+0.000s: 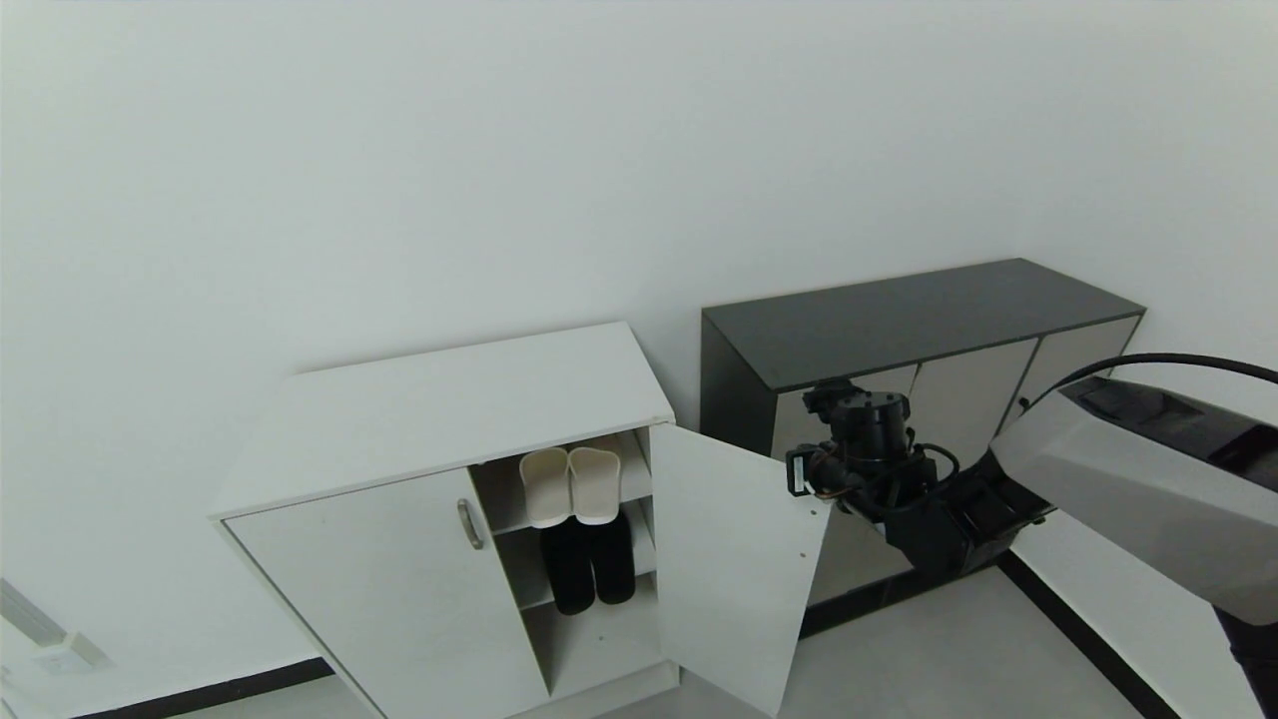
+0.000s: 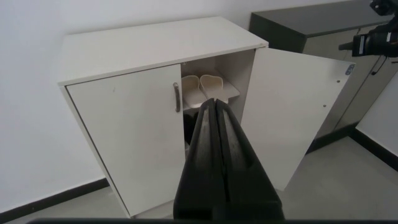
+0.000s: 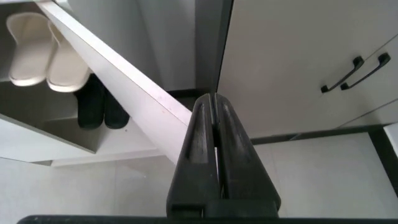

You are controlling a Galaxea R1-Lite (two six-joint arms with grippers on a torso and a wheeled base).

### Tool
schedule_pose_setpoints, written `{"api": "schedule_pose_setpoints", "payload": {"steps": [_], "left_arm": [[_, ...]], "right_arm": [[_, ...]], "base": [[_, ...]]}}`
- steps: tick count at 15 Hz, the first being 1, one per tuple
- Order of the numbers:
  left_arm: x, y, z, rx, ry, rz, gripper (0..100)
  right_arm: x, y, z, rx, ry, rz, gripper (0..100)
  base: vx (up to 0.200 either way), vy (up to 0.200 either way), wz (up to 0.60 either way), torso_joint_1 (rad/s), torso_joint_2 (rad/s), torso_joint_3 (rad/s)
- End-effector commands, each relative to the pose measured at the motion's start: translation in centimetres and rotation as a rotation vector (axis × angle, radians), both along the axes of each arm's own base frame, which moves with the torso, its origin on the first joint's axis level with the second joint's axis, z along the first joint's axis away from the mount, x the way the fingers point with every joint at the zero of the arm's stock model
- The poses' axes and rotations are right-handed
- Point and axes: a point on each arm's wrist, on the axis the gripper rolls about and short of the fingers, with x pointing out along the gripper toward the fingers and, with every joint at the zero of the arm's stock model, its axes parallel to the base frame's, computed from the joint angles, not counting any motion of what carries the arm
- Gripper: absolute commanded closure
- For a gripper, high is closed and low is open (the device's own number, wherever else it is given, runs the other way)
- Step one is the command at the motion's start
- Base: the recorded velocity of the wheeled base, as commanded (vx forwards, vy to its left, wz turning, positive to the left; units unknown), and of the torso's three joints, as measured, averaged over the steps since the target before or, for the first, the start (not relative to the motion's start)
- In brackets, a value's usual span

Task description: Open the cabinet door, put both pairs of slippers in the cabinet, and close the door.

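The white cabinet (image 1: 449,409) has its left door (image 1: 389,599) closed and its right door (image 1: 734,569) swung open. Inside, a pair of white slippers (image 1: 569,486) lies on the upper shelf and a pair of black slippers (image 1: 589,564) on the shelf below. My right gripper (image 1: 799,471) is shut and sits at the open door's top outer corner; in the right wrist view its tips (image 3: 214,98) meet the door's edge (image 3: 118,74). My left gripper (image 2: 213,102) is shut on nothing and hangs in front of the cabinet, facing the opening and the white slippers (image 2: 202,87).
A dark-topped cabinet (image 1: 919,310) with grey doors and black handles (image 3: 354,68) stands against the wall just right of the white one, close behind my right arm. A black skirting strip runs along the wall. Open floor lies in front of both cabinets.
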Motion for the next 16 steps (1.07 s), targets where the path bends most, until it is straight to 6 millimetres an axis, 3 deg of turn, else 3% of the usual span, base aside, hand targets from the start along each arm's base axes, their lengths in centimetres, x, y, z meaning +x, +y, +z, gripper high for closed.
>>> {"api": "schedule_pose_setpoints", "payload": {"steps": [1,13,16], "left_arm": [[0.0,0.0,0.0,-0.001,0.001,0.002,100],[0.0,0.0,0.0,-0.001,0.001,0.0,100],[0.0,0.0,0.0,-0.001,0.001,0.0,100]], "right_arm": [[0.8,-0.1,-1.1,-0.005,0.01,-0.01,100],[1.2,-0.8,-1.9,-0.028,0.077,-0.01,100],[-0.8,0.3,-1.3,-0.037,0.094,0.029,100]], "base": [[0.0,0.0,0.0,0.0,0.0,0.0],[0.0,0.0,0.0,0.0,0.0,0.0],[0.0,0.0,0.0,0.0,0.0,0.0]]}}
